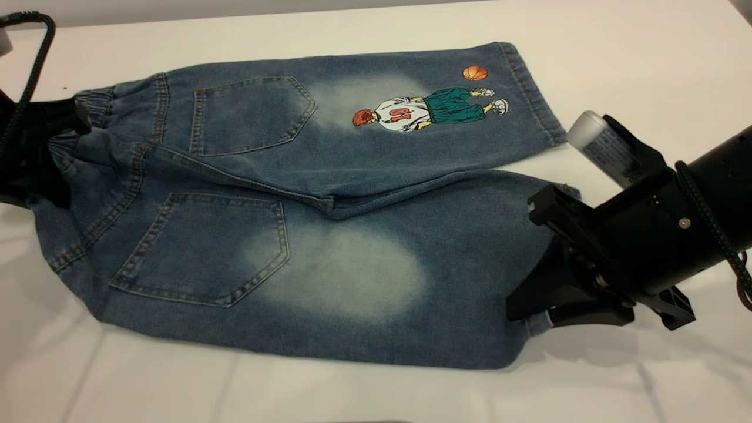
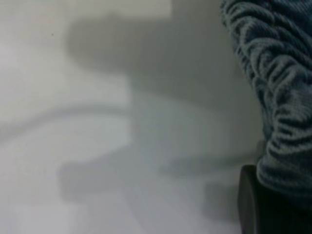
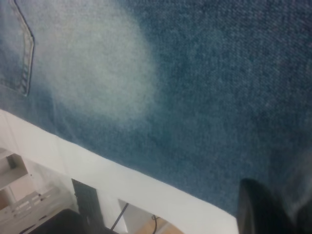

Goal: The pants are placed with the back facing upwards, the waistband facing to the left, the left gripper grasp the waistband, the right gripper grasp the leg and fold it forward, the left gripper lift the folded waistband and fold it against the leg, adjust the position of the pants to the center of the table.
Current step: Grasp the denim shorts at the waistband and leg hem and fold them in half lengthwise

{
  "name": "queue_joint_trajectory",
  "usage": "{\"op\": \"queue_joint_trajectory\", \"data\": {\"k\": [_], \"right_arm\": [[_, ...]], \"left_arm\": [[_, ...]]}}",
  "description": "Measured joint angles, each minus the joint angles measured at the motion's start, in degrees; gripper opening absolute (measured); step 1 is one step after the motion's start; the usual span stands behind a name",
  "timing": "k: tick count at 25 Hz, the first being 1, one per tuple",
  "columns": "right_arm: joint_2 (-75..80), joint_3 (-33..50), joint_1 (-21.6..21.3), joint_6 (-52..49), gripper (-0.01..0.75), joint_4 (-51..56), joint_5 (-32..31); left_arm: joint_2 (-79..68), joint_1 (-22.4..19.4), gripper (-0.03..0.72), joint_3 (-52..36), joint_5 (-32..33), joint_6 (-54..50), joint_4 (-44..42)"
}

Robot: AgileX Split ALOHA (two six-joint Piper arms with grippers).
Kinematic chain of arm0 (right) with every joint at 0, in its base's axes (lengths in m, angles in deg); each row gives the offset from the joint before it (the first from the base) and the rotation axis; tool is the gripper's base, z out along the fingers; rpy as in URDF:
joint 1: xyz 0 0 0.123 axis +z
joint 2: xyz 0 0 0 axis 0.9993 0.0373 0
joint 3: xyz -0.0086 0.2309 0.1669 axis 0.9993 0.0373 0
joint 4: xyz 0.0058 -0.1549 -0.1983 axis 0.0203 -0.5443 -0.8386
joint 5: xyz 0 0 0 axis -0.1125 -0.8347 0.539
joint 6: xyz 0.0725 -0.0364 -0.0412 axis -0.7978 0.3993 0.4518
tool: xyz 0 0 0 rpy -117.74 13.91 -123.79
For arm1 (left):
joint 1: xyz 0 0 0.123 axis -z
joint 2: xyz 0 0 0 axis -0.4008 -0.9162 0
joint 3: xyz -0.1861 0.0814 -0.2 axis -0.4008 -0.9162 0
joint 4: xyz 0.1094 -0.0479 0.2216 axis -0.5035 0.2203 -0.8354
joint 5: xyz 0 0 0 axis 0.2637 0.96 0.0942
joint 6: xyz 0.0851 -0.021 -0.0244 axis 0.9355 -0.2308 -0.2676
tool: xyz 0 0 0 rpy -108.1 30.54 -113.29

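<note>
The blue denim pants [image 1: 329,235] lie flat on the white table [image 1: 646,59], back pockets up. Their ruffled waistband [image 1: 97,106] points left. My left gripper [image 1: 64,138] is at that end, shut on the waistband; in the left wrist view the gathered waistband [image 2: 278,97] drapes over one black finger [image 2: 251,204]. The plain leg [image 1: 411,276] with its pale patch is the nearer one. My right gripper [image 1: 543,314] is shut on its hem end. In the right wrist view the leg [image 3: 219,97] fills most of the picture beside a dark fingertip [image 3: 256,209].
The far leg with the basketball-player print [image 1: 423,111] lies flat, its hem toward the right. A pale grey cylinder [image 1: 605,147] sits on the right arm. A black cable [image 1: 29,64] loops at the far left. The table's near edge [image 3: 97,165] runs close to the plain leg.
</note>
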Motion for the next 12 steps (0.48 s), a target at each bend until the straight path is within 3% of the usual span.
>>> {"op": "queue_joint_trajectory", "data": {"k": [7, 12], "right_arm": [[0.0, -0.9, 0.0, 1.6, 0.022, 0.0, -7.9], [0.0, -4.6, -0.2, 1.3, 0.022, 0.0, -19.7]], "left_arm": [[1.3, 0.0, 0.090, 0.0, 2.9, 0.3, 0.0], [5.5, 0.0, 0.090, 0.0, 6.6, 0.4, 0.0]]}}
